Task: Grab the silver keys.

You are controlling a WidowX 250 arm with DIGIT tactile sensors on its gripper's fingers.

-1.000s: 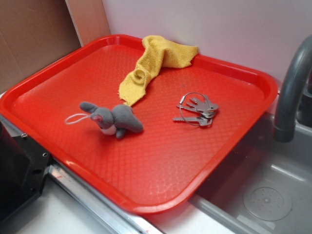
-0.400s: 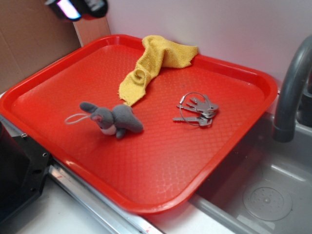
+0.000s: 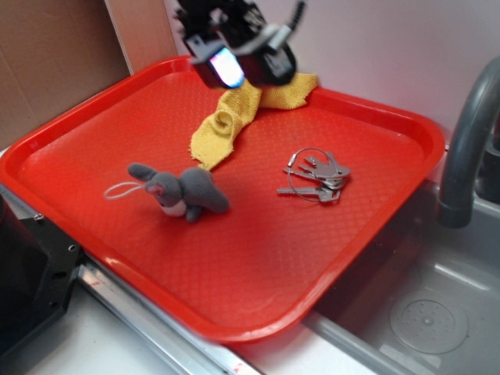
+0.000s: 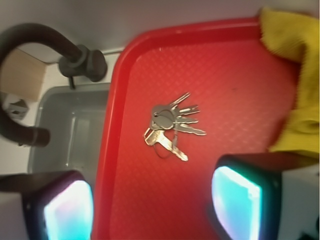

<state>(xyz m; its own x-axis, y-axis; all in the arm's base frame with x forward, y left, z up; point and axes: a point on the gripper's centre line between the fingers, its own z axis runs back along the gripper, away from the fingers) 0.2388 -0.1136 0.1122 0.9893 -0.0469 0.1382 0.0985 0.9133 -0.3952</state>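
Overhead, claw (image 4: 150, 200) spread wide, empty, above silver keys (image 4: 170, 125) on red tray (image 3: 94, 141). Risk: flat keys slide on tray, fingers skate off.

The gripper (image 3: 234, 58) is black and looks blurry in the exterior view. A small patch on it glows pale blue. In the wrist view its two fingers (image 4: 235, 202) are dark blocks with bright blue-green shiny faces.
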